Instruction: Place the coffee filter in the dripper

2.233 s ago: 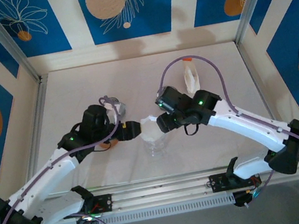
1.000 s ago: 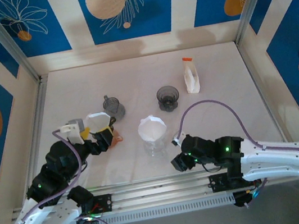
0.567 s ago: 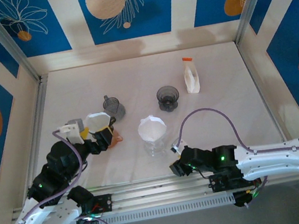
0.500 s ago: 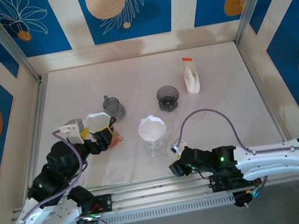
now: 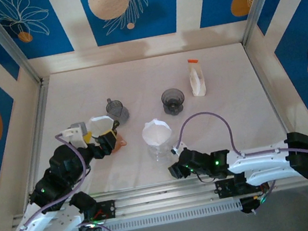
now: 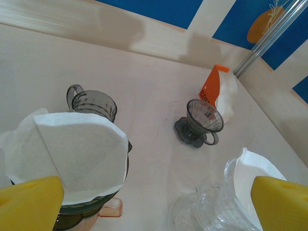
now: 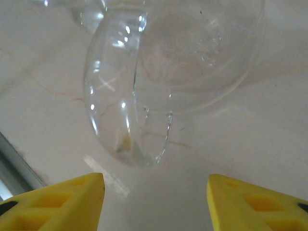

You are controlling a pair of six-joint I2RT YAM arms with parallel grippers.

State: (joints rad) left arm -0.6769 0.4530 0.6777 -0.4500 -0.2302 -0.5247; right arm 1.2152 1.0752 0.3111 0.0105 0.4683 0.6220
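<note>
White paper of the coffee filter [image 5: 156,131] sits opened inside the clear glass dripper [image 5: 160,151] at the middle of the top view, but I judge the task not done, with my right gripper still moving low beside the glass. My left gripper [image 6: 154,204] hangs wide and empty, a second filter [image 6: 79,154] lying at lower left of its view. My right gripper [image 7: 156,199] stands part-open and empty, the glass just ahead
</note>
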